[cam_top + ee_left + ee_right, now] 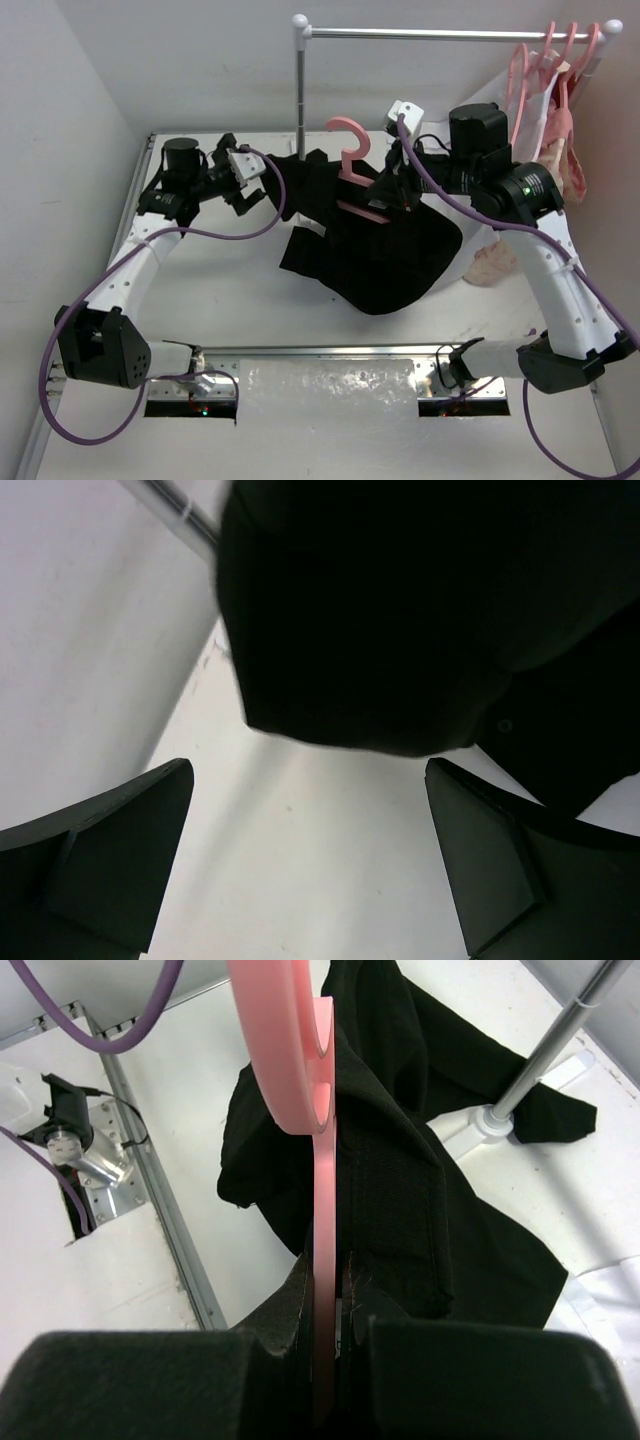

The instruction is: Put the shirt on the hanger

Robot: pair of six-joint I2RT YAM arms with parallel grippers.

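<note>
The black shirt (375,255) hangs in a limp bundle over the middle of the table, draped round the lower part of a light-pink hanger (350,150) whose hook sticks up above the cloth. My right gripper (392,195) is shut on the hanger; in the right wrist view the pink hanger (322,1190) runs edge-on between the closed jaws of the right gripper (338,1295), with the shirt (420,1200) falling beside and below it. My left gripper (245,190) stands open just left of the shirt. In the left wrist view the left gripper (305,865) holds nothing, and the shirt (420,610) hangs ahead of it.
A clothes rail (450,33) on a metal pole (300,90) stands at the back, its base (490,1120) next to the shirt. Several pink hangers (550,65) with light garments (495,262) hang at the right end. A metal rail (160,1210) edges the table.
</note>
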